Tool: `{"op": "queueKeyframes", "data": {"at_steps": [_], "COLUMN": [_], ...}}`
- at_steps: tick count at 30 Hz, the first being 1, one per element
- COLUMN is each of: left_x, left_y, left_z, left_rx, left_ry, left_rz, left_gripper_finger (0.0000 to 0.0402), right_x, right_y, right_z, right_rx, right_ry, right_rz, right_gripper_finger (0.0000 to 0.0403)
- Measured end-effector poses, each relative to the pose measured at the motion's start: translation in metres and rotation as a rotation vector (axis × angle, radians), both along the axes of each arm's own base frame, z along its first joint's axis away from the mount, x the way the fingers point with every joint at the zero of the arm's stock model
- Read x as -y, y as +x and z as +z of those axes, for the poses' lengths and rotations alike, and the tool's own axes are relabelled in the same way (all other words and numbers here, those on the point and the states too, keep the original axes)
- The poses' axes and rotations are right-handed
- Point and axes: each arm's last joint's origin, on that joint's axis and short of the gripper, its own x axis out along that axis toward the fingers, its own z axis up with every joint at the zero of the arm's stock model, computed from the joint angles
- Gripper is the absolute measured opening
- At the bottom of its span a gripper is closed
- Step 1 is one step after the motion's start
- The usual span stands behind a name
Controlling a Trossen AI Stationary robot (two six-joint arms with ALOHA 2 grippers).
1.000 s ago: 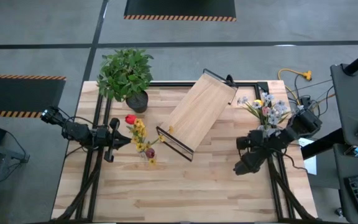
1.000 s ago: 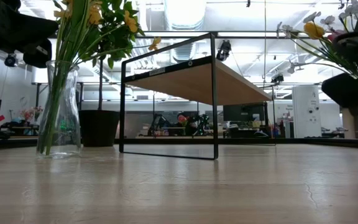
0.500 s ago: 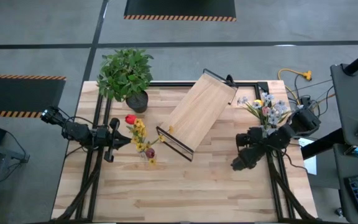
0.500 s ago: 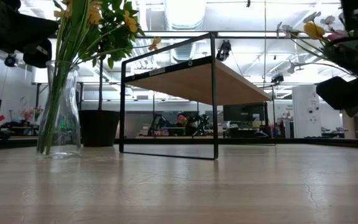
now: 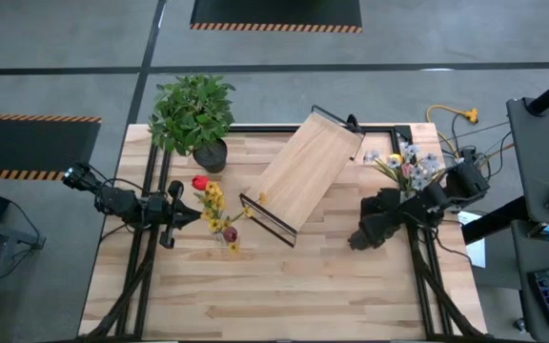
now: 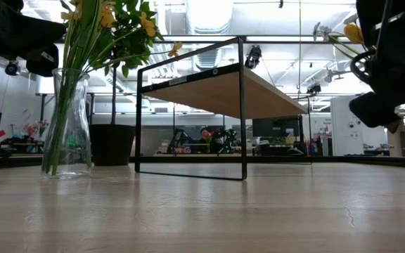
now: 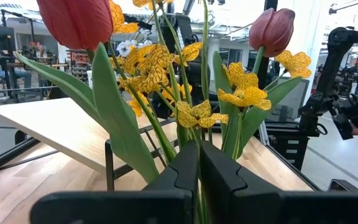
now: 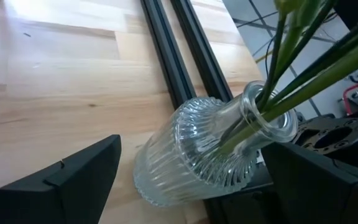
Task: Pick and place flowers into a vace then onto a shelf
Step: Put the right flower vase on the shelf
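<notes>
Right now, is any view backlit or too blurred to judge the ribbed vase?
Low view: backlit by bright ceiling lights, right gripper a dark silhouette. Right wrist view: ribbed vase sharp, open fingers blurred in the foreground. High view: evenly lit, no glare on the table.

The left gripper [image 5: 191,218] hovers by the tabletop's left edge, arm reaching inward, its fingers [image 7: 185,171] pressed together. The right gripper [image 5: 358,238] hangs over the tabletop near the right edge, arm angled in from that side, its fingers [image 8: 73,177] spread wide.
</notes>
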Motion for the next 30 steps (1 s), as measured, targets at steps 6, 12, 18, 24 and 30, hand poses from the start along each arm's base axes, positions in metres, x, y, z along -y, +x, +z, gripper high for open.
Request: {"op": "queueKeyframes", "data": {"at_steps": [6,12,18,24,30], "left_x": [0.0,0.0,0.0,0.0,0.0], "left_y": [0.0,0.0,0.0,0.0,0.0], "left_z": [0.0,0.0,0.0,0.0,0.0], "left_rx": [0.0,0.0,0.0,0.0,0.0], "left_ry": [0.0,0.0,0.0,0.0,0.0], "left_rz": [0.0,0.0,0.0,0.0,0.0], "left_gripper_finger": [0.0,0.0,0.0,0.0,0.0], "right_x": [0.004,0.005,0.009,0.015,0.017], "right_y": [0.001,0.001,0.005,0.01,0.01], "right_z": [0.0,0.0,-0.008,-0.021,-0.02], "right_rx": [0.02,0.047,0.006,-0.064,-0.066], "right_ry": [-0.015,-0.039,-0.071,-0.108,-0.12], "right_rz": [-0.042,-0.071,-0.11,-0.127,-0.098], "right_gripper_finger": [0.0379,0.0379,0.0379,0.0379,0.0379]}}
